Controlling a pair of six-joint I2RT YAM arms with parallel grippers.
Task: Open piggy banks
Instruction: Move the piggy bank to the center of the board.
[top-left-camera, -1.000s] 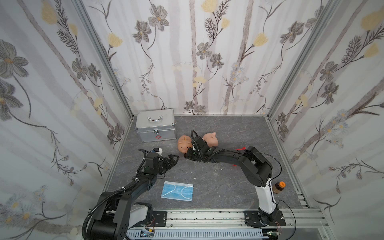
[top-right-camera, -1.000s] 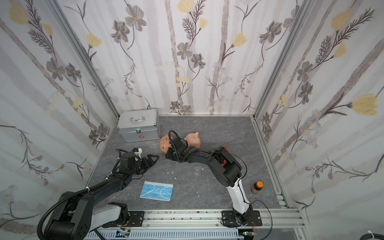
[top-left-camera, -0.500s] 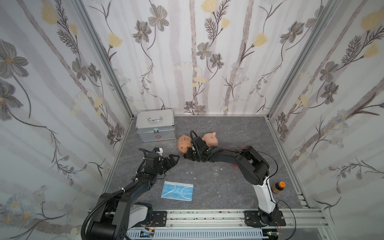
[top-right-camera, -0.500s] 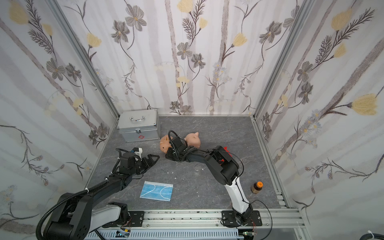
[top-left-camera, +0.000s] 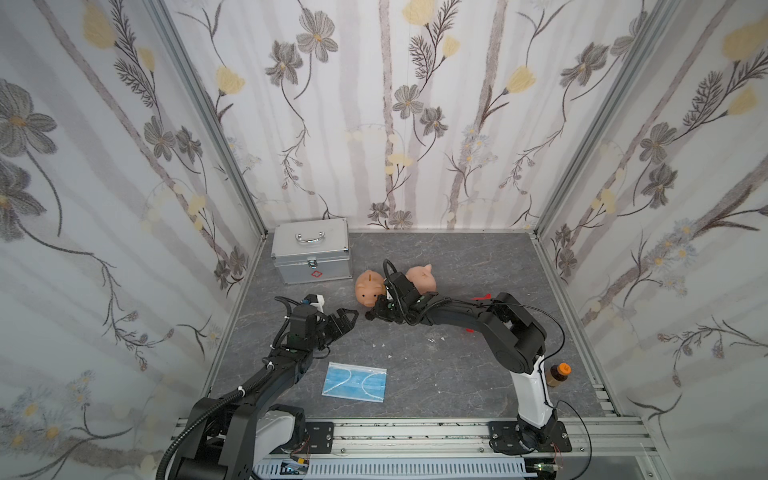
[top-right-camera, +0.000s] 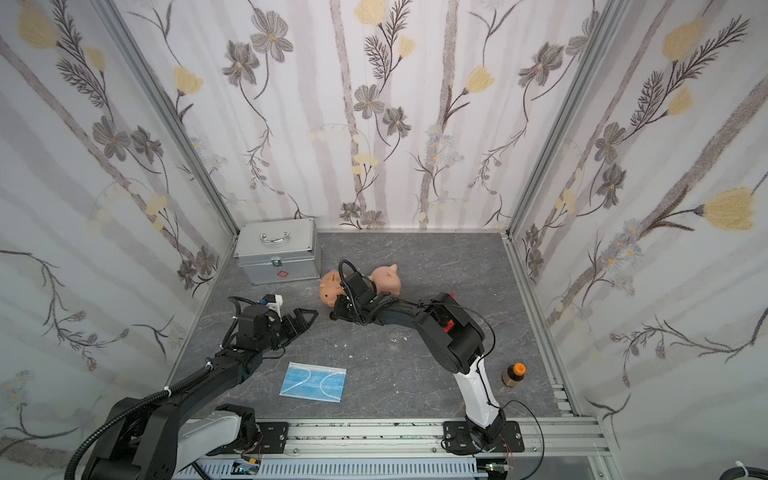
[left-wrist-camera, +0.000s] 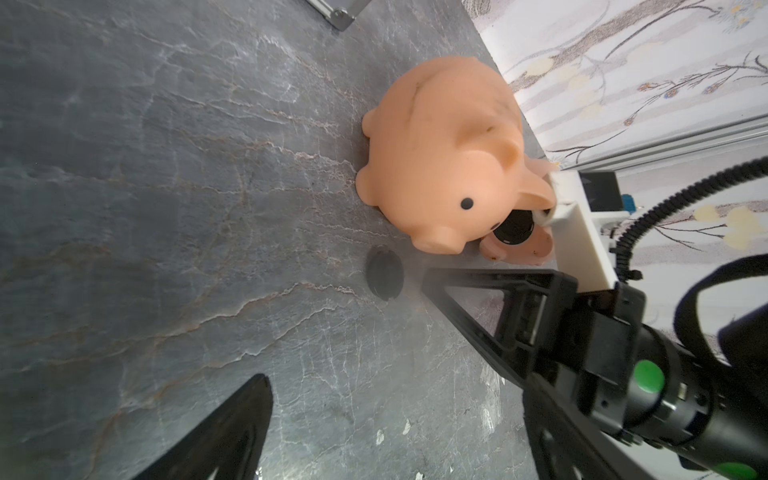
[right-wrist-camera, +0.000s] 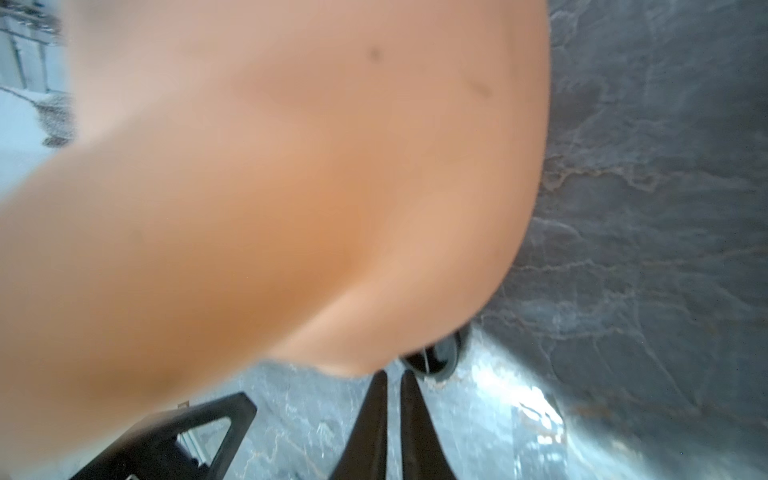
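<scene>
Left wrist: one plug (left-wrist-camera: 384, 277) is out, on the table (left-wrist-camera: 166, 208) by the snout of the standing pig (left-wrist-camera: 440, 153) — the tipped pig (left-wrist-camera: 534, 247) behind looks still plugged. Right gripper (right-wrist-camera: 395, 374) nearly closed, empty, tips beside the plug; left gripper (left-wrist-camera: 345, 328) wide, empty. I'd call it partway.

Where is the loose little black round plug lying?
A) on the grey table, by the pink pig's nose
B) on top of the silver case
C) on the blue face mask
A: in the left wrist view the black plug lies flat on the grey table, just in front of the snout of the peach-pink piggy bank.
</scene>
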